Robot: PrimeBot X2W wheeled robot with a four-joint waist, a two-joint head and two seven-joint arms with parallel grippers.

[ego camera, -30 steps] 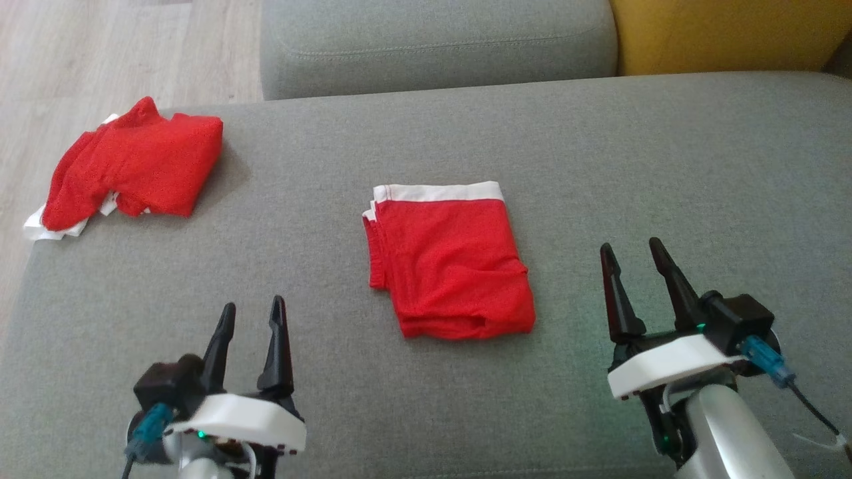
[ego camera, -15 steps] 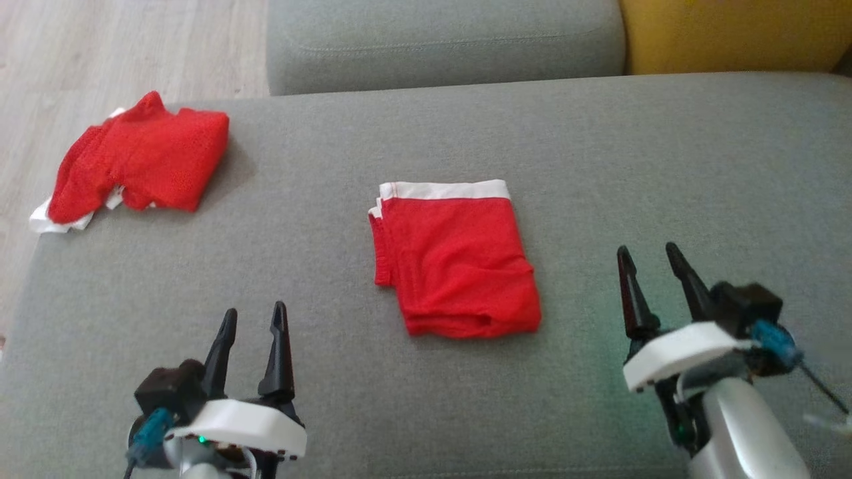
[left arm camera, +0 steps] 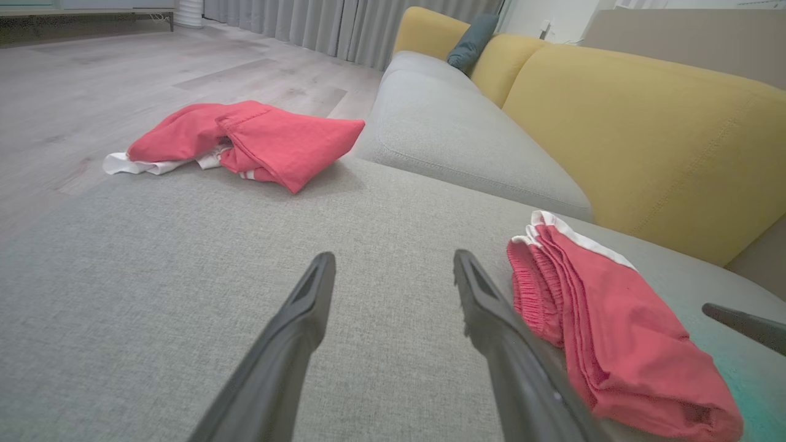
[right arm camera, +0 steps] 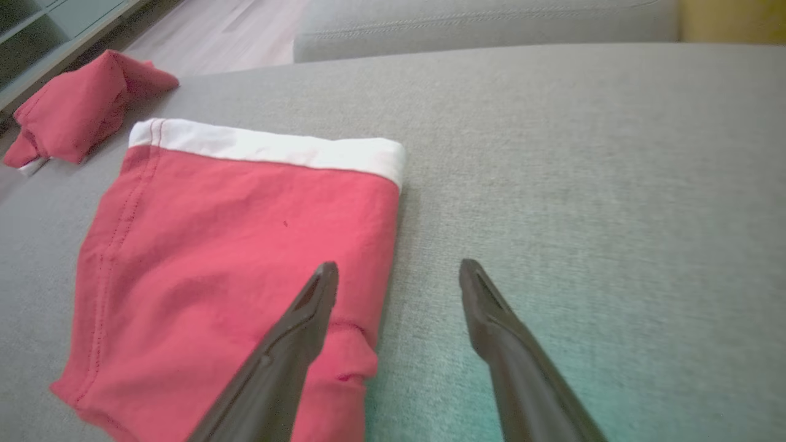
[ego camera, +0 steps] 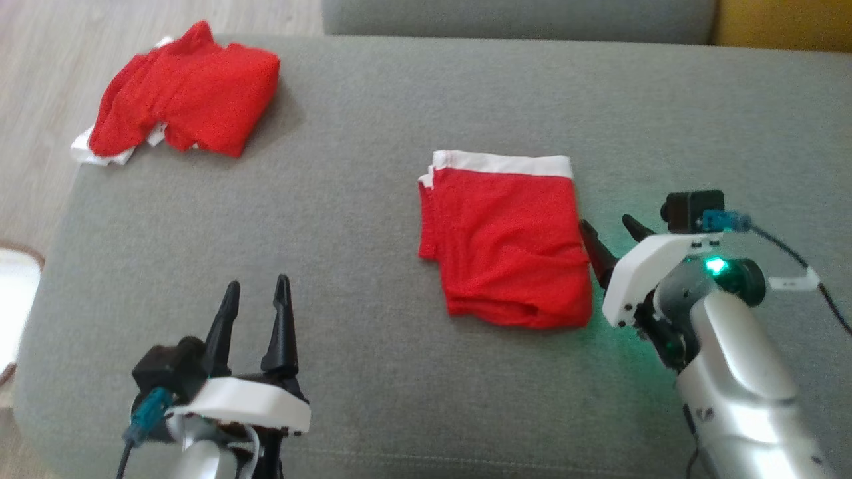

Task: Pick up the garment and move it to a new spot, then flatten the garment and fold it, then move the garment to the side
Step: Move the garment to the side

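Lying folded near the middle of the grey cushion (ego camera: pixel 333 219): the red garment (ego camera: pixel 506 246), a tidy rectangle with its white waistband (ego camera: pixel 502 163) along the far edge and the stacked layer edges down its left side (clearest from the left wrist).

Right hand (ego camera: pixel 606 223) released, fingers spread wide, grasping nothing. Poised low over the cushion at the garment's right edge, pointing up and leftward across it. From its own wrist camera, one finger (right arm camera: pixel 295 344) over the red cloth just inside that edge, the other over bare grey fabric just beside it. Contact with the cloth: cannot tell. Green light (ego camera: pixel 715 266) lit on that wrist, with a green glow on the cushion around it.

Left hand (ego camera: pixel 257 283) likewise released and empty, fingers pointing away from the robot, well apart from the garment, over the near left part of the cushion.

At the far left corner of the cushion: a second red garment (ego camera: pixel 193 90), bunched rather than flat (white trim poking out underneath), close to the edge by the wooden floor (ego camera: pixel 40 53). Behind, another grey seat cushion (ego camera: pixel 519 16) and a yellow sofa back (left arm camera: pixel 614 110).
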